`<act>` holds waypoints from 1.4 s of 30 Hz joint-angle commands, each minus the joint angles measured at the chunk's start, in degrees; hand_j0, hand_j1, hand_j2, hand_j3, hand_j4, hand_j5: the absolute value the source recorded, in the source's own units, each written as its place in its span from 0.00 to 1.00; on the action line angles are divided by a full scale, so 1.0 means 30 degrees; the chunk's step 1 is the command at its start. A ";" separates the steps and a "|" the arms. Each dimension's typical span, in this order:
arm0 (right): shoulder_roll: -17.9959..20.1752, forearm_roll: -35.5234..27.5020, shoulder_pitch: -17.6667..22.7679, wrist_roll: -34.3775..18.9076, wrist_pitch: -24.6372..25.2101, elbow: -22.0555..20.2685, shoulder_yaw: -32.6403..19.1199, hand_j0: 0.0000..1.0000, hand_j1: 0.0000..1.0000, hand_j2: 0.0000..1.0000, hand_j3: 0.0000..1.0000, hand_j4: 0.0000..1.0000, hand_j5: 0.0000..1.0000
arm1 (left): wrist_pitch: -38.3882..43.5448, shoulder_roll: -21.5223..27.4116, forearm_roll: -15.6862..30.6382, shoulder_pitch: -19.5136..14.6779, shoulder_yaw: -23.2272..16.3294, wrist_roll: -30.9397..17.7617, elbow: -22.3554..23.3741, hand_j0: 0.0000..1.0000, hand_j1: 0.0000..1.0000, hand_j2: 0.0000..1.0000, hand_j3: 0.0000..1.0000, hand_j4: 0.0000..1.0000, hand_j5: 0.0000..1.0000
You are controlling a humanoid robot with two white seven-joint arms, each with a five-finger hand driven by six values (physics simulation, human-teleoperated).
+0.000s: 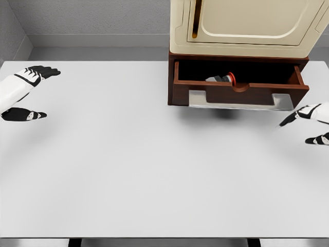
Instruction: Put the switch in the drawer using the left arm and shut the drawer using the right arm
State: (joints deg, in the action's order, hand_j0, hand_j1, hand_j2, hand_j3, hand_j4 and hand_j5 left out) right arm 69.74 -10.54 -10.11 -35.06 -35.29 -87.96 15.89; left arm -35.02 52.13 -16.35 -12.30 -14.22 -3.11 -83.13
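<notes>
A brown wooden drawer (pixel 239 95) stands pulled out from the base of a cream cabinet (pixel 247 25) at the back right of the white table (pixel 128 170). Inside the drawer lies the switch (pixel 224 78), grey with a red ring, partly hidden by the drawer front. My left hand (pixel 28 95) hovers at the far left edge, fingers spread and holding nothing. My right hand (pixel 308 126) shows at the right edge, just below and right of the drawer front, fingers relaxed and apart, touching nothing.
The cabinet's cream door (pixel 252 18) with a gold handle sits above the drawer. A grey wall runs behind the table. The table's front edge lies at the bottom of the view.
</notes>
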 commanded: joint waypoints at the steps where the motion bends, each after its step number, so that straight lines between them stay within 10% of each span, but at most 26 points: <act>1: 0.0103 -0.0414 0.0000 0.0019 0.0097 0.0874 -0.0025 0.77 0.77 0.77 0.77 0.77 0.77 | 0.0008 0.0026 0.0119 0.0000 0.0022 0.0010 -0.0006 1.00 1.00 1.00 1.00 1.00 1.00; 8: 0.1099 -0.0092 0.0439 0.0019 0.0097 0.0728 -0.0054 0.76 0.76 0.76 0.76 0.76 0.76 | 0.0008 0.0026 0.0119 0.0000 0.0022 0.0010 -0.0006 1.00 1.00 1.00 1.00 1.00 1.00; 17: 0.0689 0.1080 0.4717 0.0019 0.0097 -0.3578 -0.5913 0.75 0.75 0.75 0.75 0.75 0.75 | 0.0008 0.0026 0.0119 0.0000 0.0022 0.0010 -0.0006 1.00 1.00 1.00 1.00 1.00 1.00; 42: 0.0367 0.1139 0.3604 0.0019 0.0097 -0.4135 -0.4478 0.76 0.76 0.76 0.76 0.76 0.76 | 0.0008 0.0056 0.0119 0.0000 0.0022 0.0010 -0.0006 1.00 1.00 1.00 1.00 1.00 1.00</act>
State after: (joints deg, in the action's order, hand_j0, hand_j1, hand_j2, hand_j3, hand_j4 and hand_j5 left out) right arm 70.91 -6.75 0.44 -35.02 -35.16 -100.52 2.18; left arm -35.02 52.22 -16.35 -12.30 -14.17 -3.11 -83.13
